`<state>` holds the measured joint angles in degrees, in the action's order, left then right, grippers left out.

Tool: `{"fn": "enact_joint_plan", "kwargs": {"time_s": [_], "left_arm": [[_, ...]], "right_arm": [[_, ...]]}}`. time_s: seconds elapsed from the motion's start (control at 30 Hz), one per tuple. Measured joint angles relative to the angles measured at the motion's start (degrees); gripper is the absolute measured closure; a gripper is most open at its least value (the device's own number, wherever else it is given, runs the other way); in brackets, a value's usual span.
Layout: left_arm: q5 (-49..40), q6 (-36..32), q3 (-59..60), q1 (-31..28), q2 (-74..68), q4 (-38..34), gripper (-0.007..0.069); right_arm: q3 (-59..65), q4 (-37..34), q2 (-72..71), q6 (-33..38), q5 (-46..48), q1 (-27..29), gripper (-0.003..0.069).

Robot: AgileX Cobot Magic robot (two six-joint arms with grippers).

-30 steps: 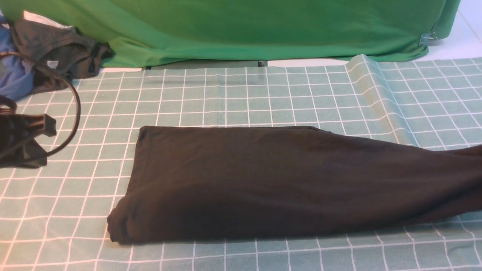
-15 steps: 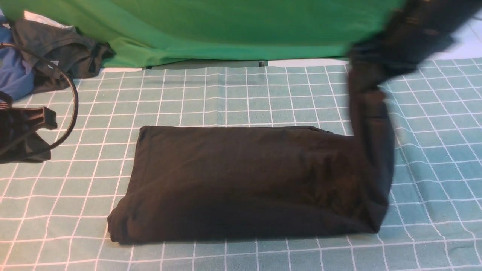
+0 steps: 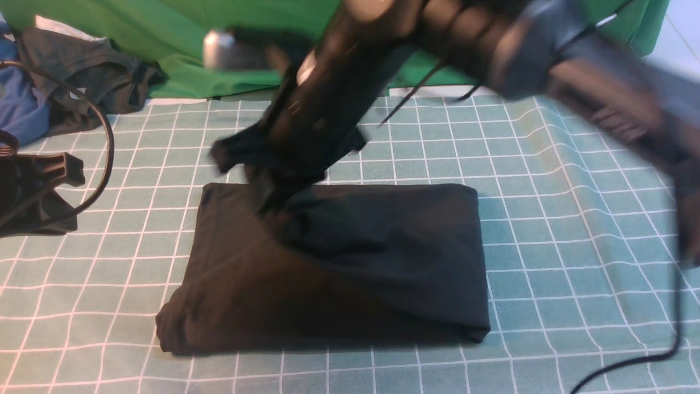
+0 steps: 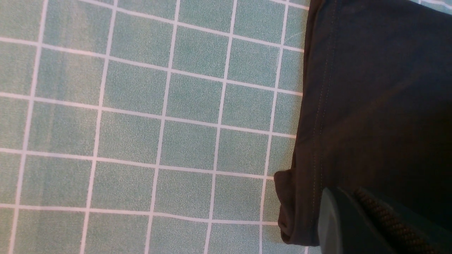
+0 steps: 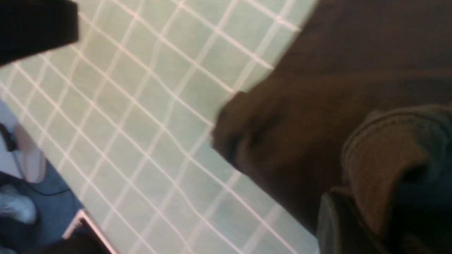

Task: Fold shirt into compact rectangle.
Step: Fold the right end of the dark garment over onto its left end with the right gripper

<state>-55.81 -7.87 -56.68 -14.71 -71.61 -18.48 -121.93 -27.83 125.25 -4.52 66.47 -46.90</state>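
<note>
The black shirt [image 3: 383,262] lies folded on the checked tablecloth [image 3: 574,219], its right end doubled back over its middle. My right arm reaches in from the upper right, blurred by motion. Its gripper [image 3: 268,197] is well above the shirt's far left part and shut on the carried end. In the right wrist view a stitched hem [image 5: 381,158] bunches at the right gripper [image 5: 356,218]. My left gripper [image 3: 38,191] hangs shut and empty at the left, apart from the shirt. The left wrist view shows the shirt's left edge [image 4: 370,88] behind one finger [image 4: 332,225].
A dark grey garment [image 3: 82,76] and a blue one [image 3: 22,109] lie piled at the far left. A big green cloth [image 3: 164,38] drapes along the back. A black cable [image 3: 106,153] loops by the left gripper, and another cable [image 3: 656,355] trails at the front right.
The right arm has swept in from the right, lifting the shirt's right end and carrying it leftward over the body. The shirt is now about half as long. The left gripper has stayed put.
</note>
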Motion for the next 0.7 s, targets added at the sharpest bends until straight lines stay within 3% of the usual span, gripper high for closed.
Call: {"fn": "enact_joint_plan", "kwargs": {"time_s": [0.1,0.17,0.33,0.43,0.47,0.53,0.6,0.67,0.7], "left_arm": [[0.0,0.0,0.0,0.0,0.0,-0.05,0.0617],[0.0,0.0,0.0,0.0,0.0,-0.05,0.0617],[0.02,0.0,0.0,0.0,0.0,-0.03,0.0617],[-0.03,0.0,0.0,0.0,0.0,0.27,0.0617],[-0.1,0.0,0.0,0.0,0.0,0.46,0.0617],[-0.1,0.0,0.0,0.0,0.0,0.59,0.0617],[-0.1,-0.14,0.0,0.0,0.0,0.37,0.0617],[-0.33,-0.5,0.0,0.0,0.0,-0.08,0.0617],[-0.72,-1.94,0.0,-0.06,0.0,-1.5,0.0617]], "right_arm": [[-0.79,-2.83,3.78,-0.16,-4.85,-1.89,0.06],[-0.84,-4.14,5.87,-0.16,-7.34,-2.95,0.0543],[-0.84,-7.7,9.38,1.19,-10.27,-4.59,0.0251],[-1.75,-8.03,9.41,6.82,-7.37,-4.45,0.0117],[-2.46,-8.03,9.19,8.04,-6.14,-4.09,0.0106],[-4.8,-7.0,8.28,9.75,-0.74,-2.4,0.0116],[-5.96,-3.8,5.94,10.23,1.52,-0.41,0.0186],[-6.12,0.06,3.79,10.57,2.05,1.07,0.0284],[-6.24,5.3,0.0,10.74,2.4,3.38,0.0432]]}}
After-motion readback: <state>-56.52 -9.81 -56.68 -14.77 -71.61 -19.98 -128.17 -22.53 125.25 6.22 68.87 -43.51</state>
